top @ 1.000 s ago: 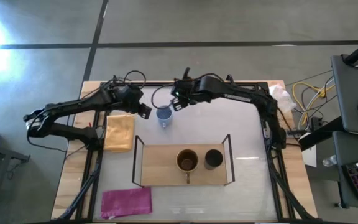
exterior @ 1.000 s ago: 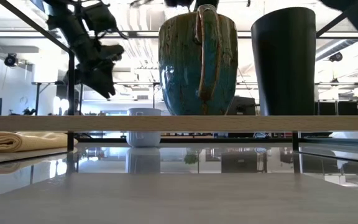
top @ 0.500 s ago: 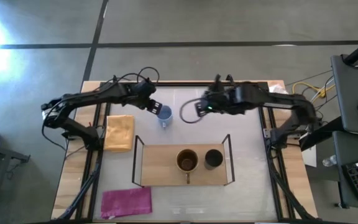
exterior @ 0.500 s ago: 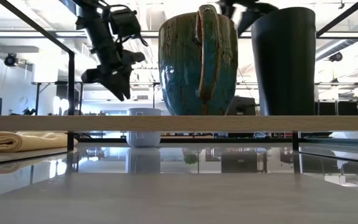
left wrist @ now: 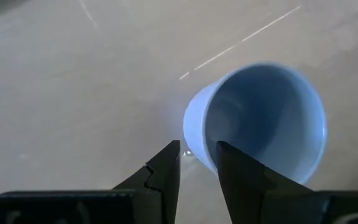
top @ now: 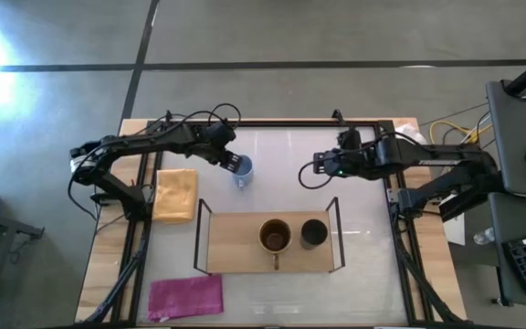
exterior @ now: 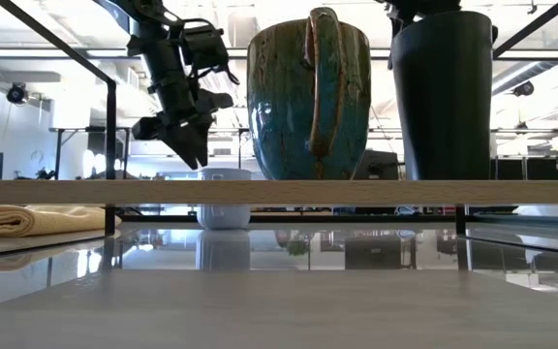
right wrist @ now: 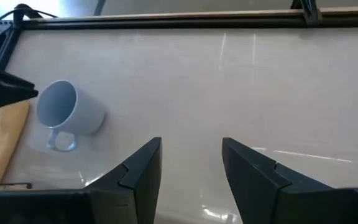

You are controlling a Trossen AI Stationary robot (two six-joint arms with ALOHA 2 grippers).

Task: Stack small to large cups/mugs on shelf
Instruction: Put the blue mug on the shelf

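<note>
The light blue mug [top: 242, 170] stands upright on the table behind the shelf, its handle toward the near edge; it also shows in the left wrist view [left wrist: 260, 118] and the right wrist view [right wrist: 70, 109]. My left gripper [top: 232, 164] is narrowly open, its tips just above the left side of the mug's rim [exterior: 223, 174], slanting down. My right gripper [top: 315, 167] is open and empty, to the right of the mug. The brown mug [top: 275, 237] and the black mug [top: 313, 233] stand side by side on the light-wood shelf [top: 231, 245].
A folded yellow cloth [top: 175, 194] lies left of the shelf, and a pink cloth [top: 185, 296] lies near the table's front edge. The shelf's black wire uprights [top: 200, 238] stand at both ends. Bare table lies between the two grippers [right wrist: 241, 81].
My left gripper has gone toward the table's right and down, up to the blue mug's rim. My right gripper has drawn away from the blue mug toward the table's right edge. The mug has stayed in place.
</note>
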